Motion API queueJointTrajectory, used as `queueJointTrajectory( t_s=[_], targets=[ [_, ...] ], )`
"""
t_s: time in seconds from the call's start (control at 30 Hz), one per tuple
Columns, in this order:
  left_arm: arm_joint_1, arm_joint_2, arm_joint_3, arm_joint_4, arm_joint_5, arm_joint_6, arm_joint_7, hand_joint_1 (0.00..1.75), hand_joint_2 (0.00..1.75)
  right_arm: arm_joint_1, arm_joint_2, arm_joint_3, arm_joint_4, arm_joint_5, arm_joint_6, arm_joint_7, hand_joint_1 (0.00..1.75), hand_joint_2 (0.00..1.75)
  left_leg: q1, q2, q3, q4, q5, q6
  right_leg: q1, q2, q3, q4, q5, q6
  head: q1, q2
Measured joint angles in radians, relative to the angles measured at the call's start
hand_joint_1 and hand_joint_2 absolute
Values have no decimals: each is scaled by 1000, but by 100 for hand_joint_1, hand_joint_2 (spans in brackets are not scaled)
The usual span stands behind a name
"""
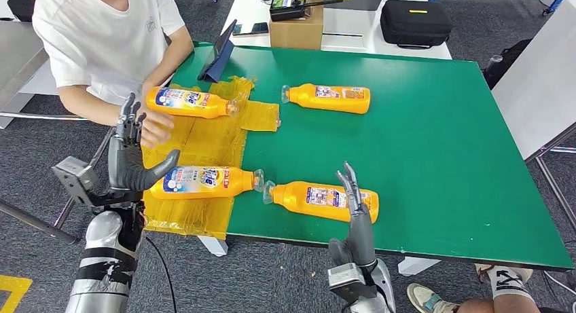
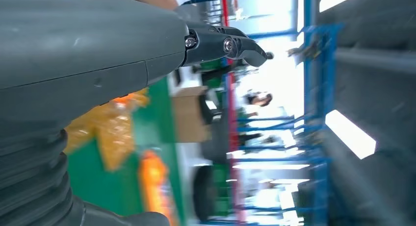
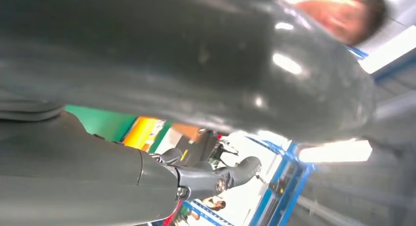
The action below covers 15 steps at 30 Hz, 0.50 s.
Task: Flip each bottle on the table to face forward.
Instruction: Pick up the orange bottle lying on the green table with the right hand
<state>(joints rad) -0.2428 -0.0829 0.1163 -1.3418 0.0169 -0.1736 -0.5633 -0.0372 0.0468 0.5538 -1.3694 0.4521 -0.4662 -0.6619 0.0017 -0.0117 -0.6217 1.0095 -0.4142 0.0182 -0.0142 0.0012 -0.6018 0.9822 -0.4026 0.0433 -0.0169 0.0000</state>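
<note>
Across the green bench [image 1: 435, 163] lie four orange bottles on their sides, set in two rows. At upper left of the head view, the far-left bottle [image 1: 192, 101] rests on a sheet of crinkled yellow film [image 1: 204, 140] with its blue-and-white front label up; a person's hand [image 1: 157, 128] sits just beside it. The far-right bottle [image 1: 329, 98], up near the centre, shows its small-print back label, so it likely needs turning. In the lower row the near-left bottle [image 1: 204, 182] shows its front label, while the near-right bottle [image 1: 322, 199] shows the back.

At lower left, the left hand [image 1: 132, 160] stands upright at the butt end of the near-left bottle, thumb reaching toward it, fingers apart and holding nothing; whether the thumb touches the bottle I cannot tell. At lower centre the right hand [image 1: 354, 214] rises in front of the near-right bottle, fingers [image 1: 350, 184] pointing up with nothing gripped, raised well above the table. Caps of the near pair point at each other, nearly touching.
</note>
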Motion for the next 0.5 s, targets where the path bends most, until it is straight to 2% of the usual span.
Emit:
queueJointTrajectory(
  t_s=[0.03, 0.17, 0.3, 0.5],
  targets=[
    [15, -7, 6, -26, 39, 13, 0, 0, 175, 0, 0, -16, 21, 69, -5, 33, 0, 0, 0, 0, 0, 0, 0, 0, 0, 0, 0, 0, 0, 0, 0, 0],
    [80, -39, 40, -136, 134, 98, 0, 0, 175, -9, -17, -99, 121, 302, 5, 198, 0, 175, 0, -1, -1, 0, 0, 0, 0, 0, 0, 0, 0, 0, 0, 0],
    [129, -53, 58, -226, 141, 140, 5, 0, 175, -31, -56, -172, 201, 434, 74, 303, 0, 175, -1, -3, -2, 0, 0, 0, -1, -1, 0, -1, 0, 0, 0, 0],
    [153, -65, 60, -288, 115, 172, 13, 0, 175, -58, -90, -223, 254, 471, 108, 328, 0, 175, 0, -3, -1, 0, 0, 0, 0, 0, 0, 0, 0, 0, 0, 0]
  ],
)
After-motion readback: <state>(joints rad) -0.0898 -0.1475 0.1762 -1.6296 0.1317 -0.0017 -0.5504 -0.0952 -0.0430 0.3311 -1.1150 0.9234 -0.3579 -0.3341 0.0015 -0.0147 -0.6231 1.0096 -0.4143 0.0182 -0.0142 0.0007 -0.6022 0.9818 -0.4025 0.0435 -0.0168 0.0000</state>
